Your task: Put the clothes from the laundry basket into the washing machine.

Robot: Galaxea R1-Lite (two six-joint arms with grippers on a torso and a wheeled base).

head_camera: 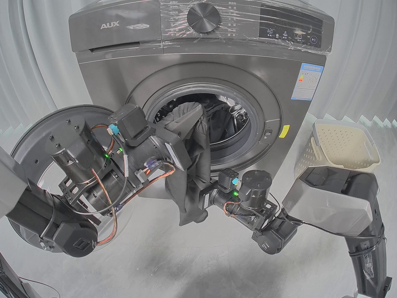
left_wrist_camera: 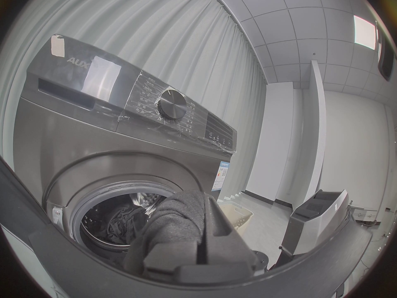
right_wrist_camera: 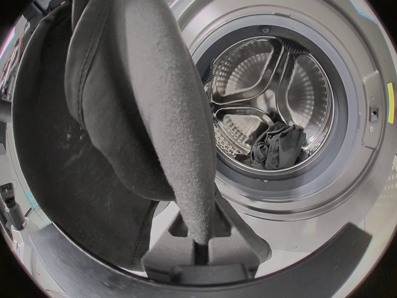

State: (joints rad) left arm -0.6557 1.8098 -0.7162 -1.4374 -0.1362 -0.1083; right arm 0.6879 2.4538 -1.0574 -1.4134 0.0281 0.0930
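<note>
A dark grey garment [head_camera: 193,162] hangs in front of the washing machine's [head_camera: 124,75] open drum [head_camera: 231,121], its top edge at the mouth of the drum. My left gripper [head_camera: 188,123] holds the garment's upper part [left_wrist_camera: 173,220], fingers [left_wrist_camera: 223,236] shut on the cloth. Lower down, my right gripper [head_camera: 202,196] is shut on a fold of the same garment [right_wrist_camera: 136,104], pinched between its fingers [right_wrist_camera: 231,236]. A bundle of dark clothes [right_wrist_camera: 277,145] lies at the bottom of the drum. The cream laundry basket [head_camera: 343,145] stands to the right of the machine.
The round door [head_camera: 33,145] is swung wide open to the left, behind my left arm. Grey floor [head_camera: 198,261] stretches in front of the machine. Curtains [head_camera: 364,42] hang behind it.
</note>
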